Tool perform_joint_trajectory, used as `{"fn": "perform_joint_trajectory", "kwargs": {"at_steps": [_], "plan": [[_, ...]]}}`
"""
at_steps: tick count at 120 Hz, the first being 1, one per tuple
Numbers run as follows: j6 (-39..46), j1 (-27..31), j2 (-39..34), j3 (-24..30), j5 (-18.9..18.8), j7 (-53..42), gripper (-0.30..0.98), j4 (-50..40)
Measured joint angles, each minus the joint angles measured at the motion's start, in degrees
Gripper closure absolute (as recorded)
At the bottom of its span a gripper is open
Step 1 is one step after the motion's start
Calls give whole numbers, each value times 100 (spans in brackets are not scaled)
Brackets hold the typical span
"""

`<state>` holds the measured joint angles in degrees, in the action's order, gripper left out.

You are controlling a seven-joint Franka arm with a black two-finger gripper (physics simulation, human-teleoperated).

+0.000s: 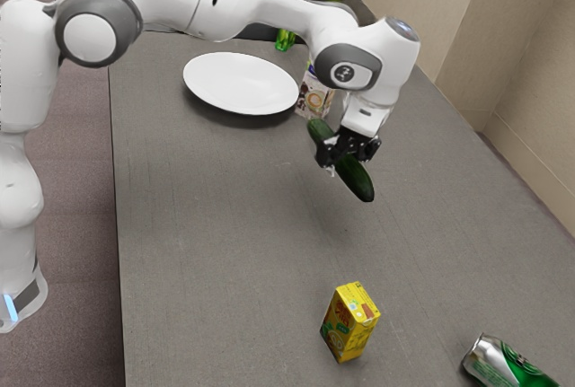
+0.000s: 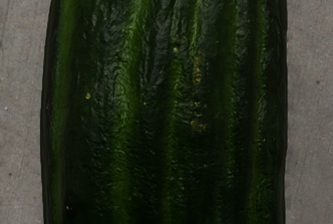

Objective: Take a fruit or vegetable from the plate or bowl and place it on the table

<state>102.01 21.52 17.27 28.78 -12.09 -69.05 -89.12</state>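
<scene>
One long cucumber (image 2: pixel 166 99) is looming closest to the wrist camera, its dark-green skin ridged and yellow-flecked; one pincer (image 1: pixel 349 157) is pinching it from both sides, slantwise above one grey desk (image 1: pixel 225 225); one white plate (image 1: pixel 241 82), one yellow carton (image 1: pixel 349 324) and one green-and-silver can (image 1: pixel 505 366) are resting there.

The cucumber (image 1: pixel 358 180) is long and dark green, with lighter lengthwise stripes and small yellow flecks. It is gripped around its middle above the grey, finely streaked table (image 1: pixel 225 225), slanting in the exterior view with its ends toward eleven and five o'clock. The plate (image 1: pixel 238 82), white, round and smooth, lies at its ten o'clock on the table.
</scene>
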Motion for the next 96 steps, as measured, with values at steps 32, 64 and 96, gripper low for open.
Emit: {"fn": "perform_joint_trajectory", "kwargs": {"at_steps": [32,64,96], "plan": [[290,-14,78,-13,-238,399,15,8],[-35,32,-296,-25,-187,717,3,26],[-1094,-139,-2080,-365,177,1275,1,-575]]}}
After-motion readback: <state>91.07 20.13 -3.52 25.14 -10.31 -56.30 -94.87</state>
